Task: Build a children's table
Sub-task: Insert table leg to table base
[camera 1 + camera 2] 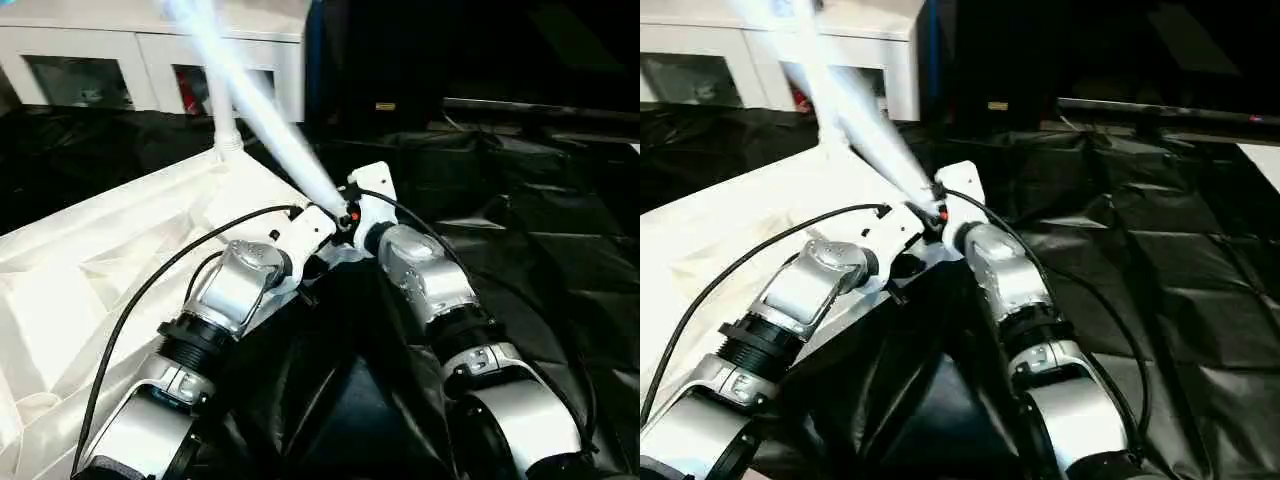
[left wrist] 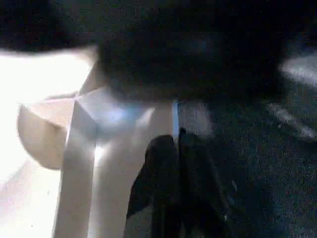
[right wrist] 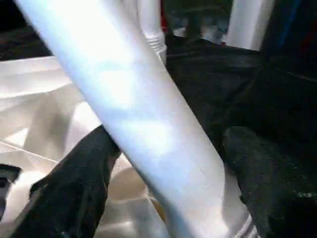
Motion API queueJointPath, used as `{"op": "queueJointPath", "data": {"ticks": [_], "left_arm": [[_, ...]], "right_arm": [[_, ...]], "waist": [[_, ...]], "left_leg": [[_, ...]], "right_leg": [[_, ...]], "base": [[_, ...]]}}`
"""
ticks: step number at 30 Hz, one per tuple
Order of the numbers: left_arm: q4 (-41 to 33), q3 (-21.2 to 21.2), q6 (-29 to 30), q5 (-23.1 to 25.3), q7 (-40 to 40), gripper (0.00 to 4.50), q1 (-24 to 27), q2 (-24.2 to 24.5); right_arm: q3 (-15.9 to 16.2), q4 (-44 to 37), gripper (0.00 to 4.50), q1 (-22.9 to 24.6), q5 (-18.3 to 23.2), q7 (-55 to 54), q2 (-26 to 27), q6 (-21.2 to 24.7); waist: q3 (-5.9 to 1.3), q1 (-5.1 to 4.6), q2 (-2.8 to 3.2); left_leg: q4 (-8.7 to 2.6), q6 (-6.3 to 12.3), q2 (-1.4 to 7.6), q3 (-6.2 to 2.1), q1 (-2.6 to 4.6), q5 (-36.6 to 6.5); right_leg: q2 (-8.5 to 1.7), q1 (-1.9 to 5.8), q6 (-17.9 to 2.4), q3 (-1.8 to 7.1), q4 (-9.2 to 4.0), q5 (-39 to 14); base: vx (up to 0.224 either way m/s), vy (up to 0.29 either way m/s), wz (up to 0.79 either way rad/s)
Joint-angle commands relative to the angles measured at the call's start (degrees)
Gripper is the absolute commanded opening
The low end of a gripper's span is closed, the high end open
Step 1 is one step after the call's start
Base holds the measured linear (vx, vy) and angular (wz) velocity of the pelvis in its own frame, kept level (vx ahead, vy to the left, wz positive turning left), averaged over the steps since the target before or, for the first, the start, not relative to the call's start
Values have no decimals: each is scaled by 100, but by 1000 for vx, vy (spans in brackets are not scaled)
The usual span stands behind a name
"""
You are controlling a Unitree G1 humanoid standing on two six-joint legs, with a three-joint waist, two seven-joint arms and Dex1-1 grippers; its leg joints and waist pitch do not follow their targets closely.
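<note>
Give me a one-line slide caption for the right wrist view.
Right gripper open around a tilted white table leg, above the upturned tabletop.

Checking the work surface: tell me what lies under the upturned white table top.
Black sheeting spreads out from beneath the table top and over the surrounding surface. What the sheeting rests on is covered and cannot be seen.

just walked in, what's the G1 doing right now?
It's building a children's table. The white tabletop lies underside up on black sheeting, one leg standing in its far corner. A second leg slants up from the near corner, between the right gripper's open fingers. The left gripper is shut, beside the tabletop's edge.
</note>
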Motion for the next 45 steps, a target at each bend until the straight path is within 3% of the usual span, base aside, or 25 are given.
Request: {"op": "queueJointPath", "data": {"ticks": [1, 5, 9, 11, 20, 26, 29, 33, 37, 40, 45], "left_arm": [[-386, -78, -299, -57, -78, 0, -294, -48], [-376, -74, -315, -54, -112, 0, -297, -16], [-371, -75, -329, -66, -123, 0, -295, 11], [-369, -74, -341, -67, -141, 0, -285, 38], [-370, -54, -367, -79, -174, 0, -270, 129], [-519, -198, -450, -78, -393, 0, -186, 250], [-548, -225, -517, -78, -442, 0, -162, 302], [-549, -269, -611, -63, -462, 0, -130, 355], [-588, -248, -609, -94, -490, 0, -118, 386], [-673, -280, -609, -126, -521, 0, -44, 426], [-735, -321, -607, -142, -566, 0, 6, 445]], "right_arm": [[29, 348, 373, 155, 100, 210, 94, 271], [57, 384, 355, 193, 127, 486, 14, 341], [105, 468, 312, 193, 67, 537, -54, 388], [159, 529, 296, 184, 29, 593, -95, 457], [249, 697, 217, 49, -78, 758, -200, 710], [505, 1000, 167, -189, -348, 1002, -421, 886], [552, 1094, 167, -372, -435, 1115, -543, 735], [530, 1129, 206, -489, -384, 1293, -600, 671], [606, 1141, 239, -578, -387, 1557, -655, 601], [640, 1109, 260, -612, -351, 1822, -680, 503], [657, 1067, 305, -666, -314, 2126, -731, 344]], "waist": [[-362, 25, 129], [-368, 75, 105], [-379, 151, 120], [-376, 152, 109], [-352, 124, 108], [-357, 108, 85], [-372, 122, 79], [-397, 134, 57], [-393, 125, 20], [-402, 128, 39], [-419, 137, 15]], "left_leg": [[-573, -101, 385, -232, 140, -2307], [-577, -41, 390, -204, 111, -2068], [-578, -48, 402, -185, 143, -1932], [-594, -53, 406, -190, 110, -1843], [-605, -127, 402, -212, 111, -2125], [-596, -140, 401, -210, 131, -2216], [-593, -84, 404, -200, 103, -1969], [-589, -29, 415, -174, 92, -1714], [-588, 8, 420, -162, 84, -1617], [-589, 7, 430, -170, 70, -1580], [-579, 72, 433, -146, 71, -1367]], "right_leg": [[-494, 170, -1084, 311, -461, -2308], [-505, 203, -1184, 333, -433, -2036], [-509, 191, -1198, 342, -439, -2091], [-507, 211, -1200, 341, -420, -2011], [-522, 187, -1032, 330, -485, -2560], [-525, 154, -968, 324, -513, -2781], [-540, 174, -1006, 336, -499, -2679], [-533, 190, -1117, 347, -464, -2391], [-534, 198, -1134, 343, -464, -2445], [-547, 215, -1123, 345, -459, -2442], [-537, 214, -1230, 351, -425, -2181]], "base": [[0, 0, 0], [0, 0, 0], [0, 0, 0], [0, 0, 0], [0, 0, 0], [0, 0, 0], [0, 0, 0], [0, 0, 0], [0, 0, 0], [0, 0, 0], [0, 0, 0]]}}
